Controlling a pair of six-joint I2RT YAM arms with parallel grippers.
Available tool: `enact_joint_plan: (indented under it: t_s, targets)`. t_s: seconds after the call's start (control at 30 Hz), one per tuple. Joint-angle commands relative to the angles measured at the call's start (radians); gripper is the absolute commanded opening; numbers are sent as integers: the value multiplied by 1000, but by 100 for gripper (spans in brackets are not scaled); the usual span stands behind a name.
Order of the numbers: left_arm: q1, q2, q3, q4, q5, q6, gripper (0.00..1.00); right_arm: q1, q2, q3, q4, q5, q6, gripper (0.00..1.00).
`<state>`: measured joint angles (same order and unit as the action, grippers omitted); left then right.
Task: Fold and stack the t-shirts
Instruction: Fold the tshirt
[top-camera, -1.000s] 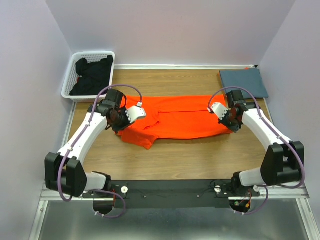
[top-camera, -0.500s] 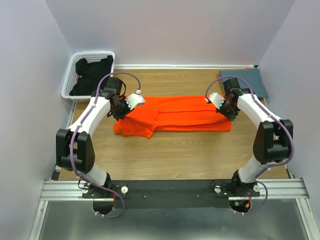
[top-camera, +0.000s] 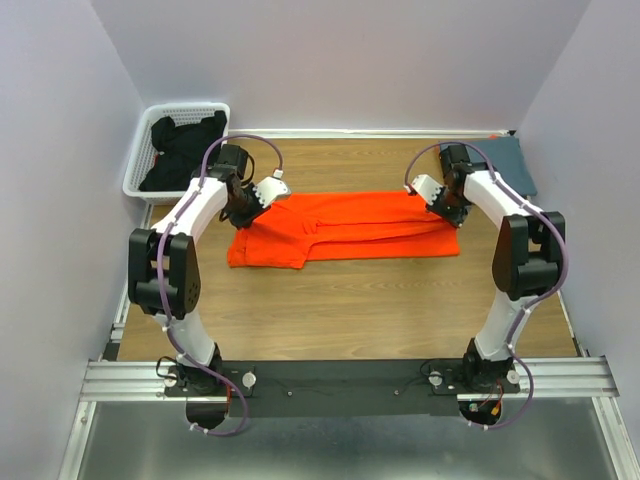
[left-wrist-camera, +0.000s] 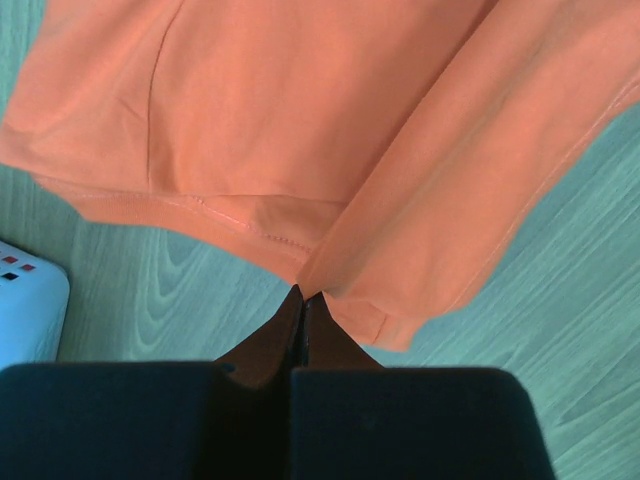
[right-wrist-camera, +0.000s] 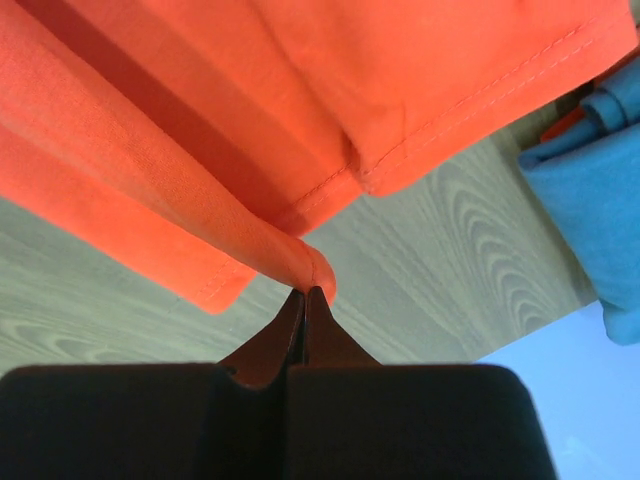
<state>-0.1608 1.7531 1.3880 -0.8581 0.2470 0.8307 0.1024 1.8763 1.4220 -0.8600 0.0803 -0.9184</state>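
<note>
Table (top-camera: 350, 300): light wood-grain top, bare along the near half. Pale lilac walls (top-camera: 340, 60) close it in at the back and on both sides. A black bar with a metal rail (top-camera: 350, 375) runs across the near edge and carries both arm bases.

Far left corner: white mesh basket (top-camera: 137, 170), overhanging the table edge, with dark cloth (top-camera: 185, 150) heaped in it.

Far right corner: blue-grey tee (top-camera: 510, 160), folded flat and square, partly behind the right arm. In the right wrist view its edge shows just beyond the orange cloth; I cannot tell whether they touch.

Mid-table, toward the far side: orange tee (top-camera: 345, 230), lying as a long band left to right, folded over lengthways, with one sleeve sticking out at the left end.

Left fingers (left-wrist-camera: 295, 320): closed, pinching a fold of the orange tee about midway along its left end; cloth lifts from the tips.

Right fingers (right-wrist-camera: 295, 320): closed on a rolled fold of the same tee about midway along its right end.

Both arms reach well forward, elbows high.
</note>
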Motion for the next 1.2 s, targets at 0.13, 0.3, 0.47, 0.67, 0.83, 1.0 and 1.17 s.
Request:
enact_joint_plan:
  t_s: [0.13, 0.3, 0.47, 0.67, 0.83, 1.0, 1.17]
  targets:
    - [26, 49, 34, 24, 11, 15, 0, -9, 72, 68, 4, 1, -16, 1]
    - [29, 63, 26, 39, 8, 13, 0, -9, 92, 80, 6, -1, -11, 1]
    - [29, 89, 49, 50, 14, -2, 0, -10, 115, 98, 7, 9, -11, 1]
    - [29, 118, 66, 56, 14, -8, 0, -10, 135, 103, 13, 9, -5, 1]
    - [29, 138, 91, 47, 20, -10, 0, -13, 139, 92, 16, 10, -8, 0]
    - [27, 152, 120, 34, 20, -8, 0, -21, 138, 92, 18, 9, -11, 0]
    - [18, 171, 126, 31, 15, -7, 0, -23, 136, 92, 18, 7, -10, 0]
